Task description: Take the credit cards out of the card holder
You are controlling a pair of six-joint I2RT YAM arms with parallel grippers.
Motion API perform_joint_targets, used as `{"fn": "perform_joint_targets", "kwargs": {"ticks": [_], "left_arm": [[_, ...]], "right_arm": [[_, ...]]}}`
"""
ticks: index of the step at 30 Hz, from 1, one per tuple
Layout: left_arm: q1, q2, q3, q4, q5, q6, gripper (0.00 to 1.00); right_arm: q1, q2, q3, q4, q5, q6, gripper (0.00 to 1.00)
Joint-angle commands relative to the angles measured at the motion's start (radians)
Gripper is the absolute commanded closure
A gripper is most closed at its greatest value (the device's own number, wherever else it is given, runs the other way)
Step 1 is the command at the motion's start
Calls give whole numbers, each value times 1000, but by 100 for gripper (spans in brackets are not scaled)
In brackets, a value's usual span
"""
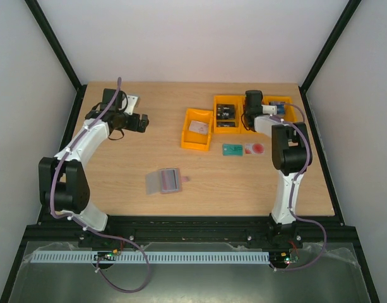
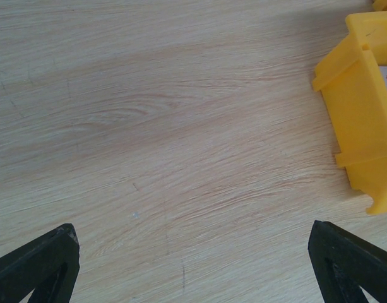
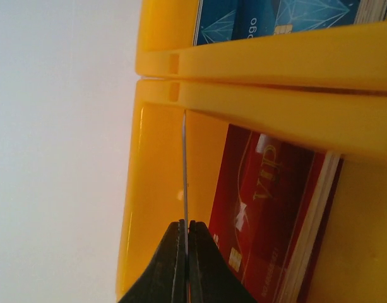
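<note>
The pinkish card holder (image 1: 170, 181) lies flat on the table's near middle, its small tab pointing right and a pale rectangle showing on its face. A grey-mauve flat piece (image 1: 153, 183) adjoins its left side. Neither gripper is near it. A red-and-white credit card (image 1: 256, 149) lies flat on the wood in front of the bins. My right gripper (image 3: 186, 222) is shut on a thin card (image 3: 185, 164), seen edge-on, inside an orange bin (image 3: 155, 189) beside a stack of red cards (image 3: 269, 214). My left gripper (image 2: 193, 233) stands open over bare wood at the far left.
A row of orange bins (image 1: 228, 113) sits at the back right, one with blue cards (image 3: 275, 16). A separate orange bin (image 1: 197, 129) stands tilted left of them, and its corner (image 2: 363, 120) shows in the left wrist view. A teal card (image 1: 232, 149) lies beside the red one.
</note>
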Motion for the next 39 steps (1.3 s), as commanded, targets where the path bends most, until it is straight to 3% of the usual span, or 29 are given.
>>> {"fn": "perform_joint_targets", "kwargs": {"ticks": [1,5,10,16,27,39], "left_arm": [[12,18,36,5,2,-1,1],[25,22,36,5,5,-1,1],[35,25,37,7,11,1,1],[38,28,41,4,12,5,1],[38,24,35,-20,85,5,1],[37,-23,-22,-56,186,-12,1]], "right_arm": [[-13,43,61,-27,42,25,98],[-15,66,79,-25,37,40,98],[-18,94,96,-28,0,44,84],[-17,78,88,-37,-14,43,50],[-17,-21,106,-74,-6,-51,12],[-17,-176,62,-69,-28,-202,6]]}}
